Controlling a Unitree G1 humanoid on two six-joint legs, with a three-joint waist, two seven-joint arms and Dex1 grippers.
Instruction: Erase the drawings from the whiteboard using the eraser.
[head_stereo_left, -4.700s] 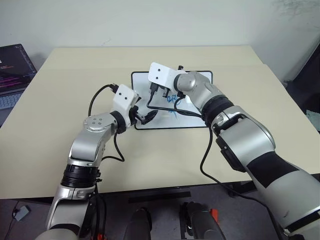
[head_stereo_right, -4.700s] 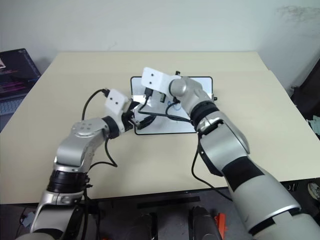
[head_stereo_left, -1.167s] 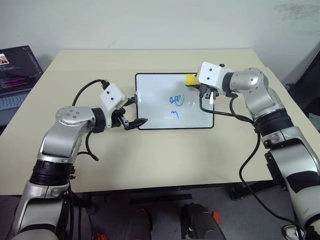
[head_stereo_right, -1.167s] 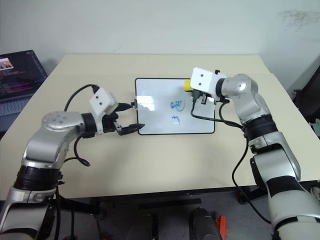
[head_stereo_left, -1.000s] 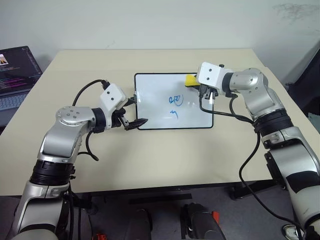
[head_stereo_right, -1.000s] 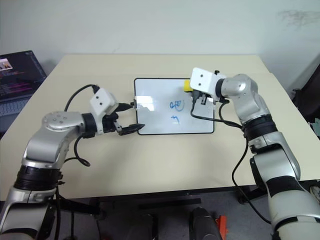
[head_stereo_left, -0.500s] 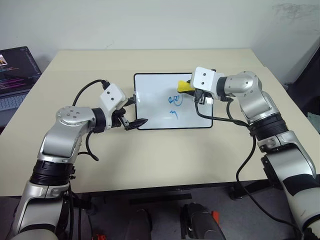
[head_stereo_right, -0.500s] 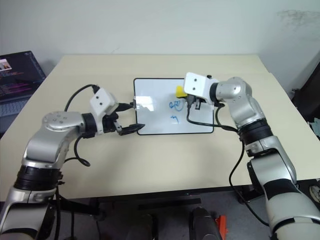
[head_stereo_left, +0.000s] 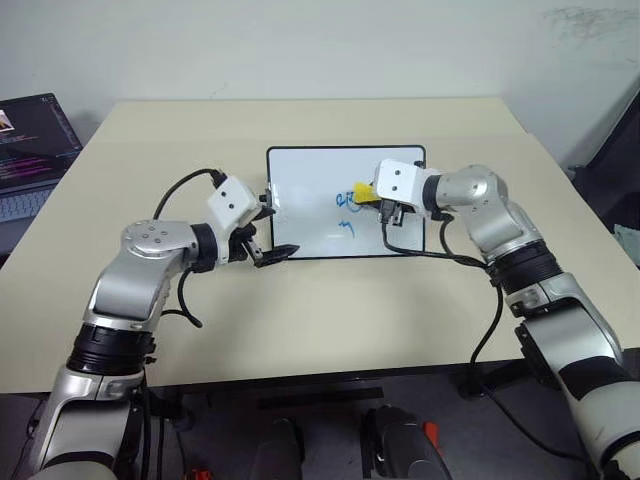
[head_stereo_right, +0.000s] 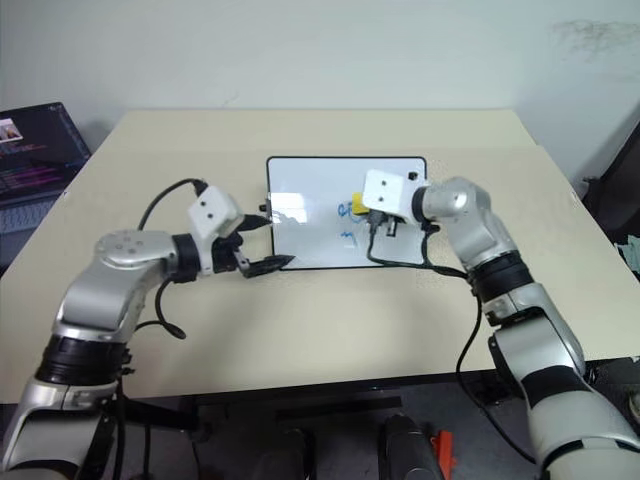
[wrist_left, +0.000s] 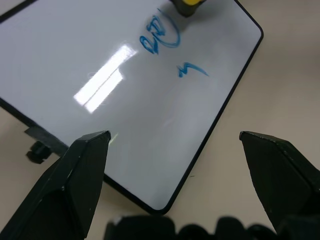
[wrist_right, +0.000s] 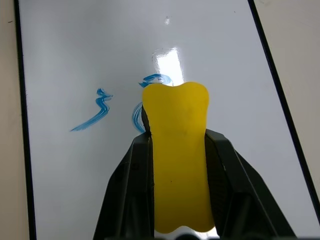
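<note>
Beige tabletop (head_stereo_left: 330, 320) fills the workspace, with the whiteboard (head_stereo_left: 310, 175) lying flat near its middle and a laptop (head_stereo_left: 30, 140) well apart at the far left edge. On the glossy white surface sit the drawings (wrist_left: 165, 37), blue marker scribbles: a rounded loop and a smaller zigzag (wrist_right: 95, 112) beside it. The right gripper (wrist_right: 176, 135) is clamped tight on the eraser (wrist_right: 177, 150), a yellow block gripped between the two black fingers (wrist_right: 125, 190) and reaching out past their tips. The eraser's front end sits over the loop scribble, covering part of it; blue lines curl out beside the jaws on one side, and the zigzag lies just beyond that, clear of the fingers. Whether the eraser presses on the board cannot be told. The left gripper (head_stereo_left: 268, 250) is at the board's near left corner, its jaws spread wide and holding nothing, the corner of the black frame (wrist_left: 165, 207) lying between the two fingertips (wrist_left: 95, 145).
</note>
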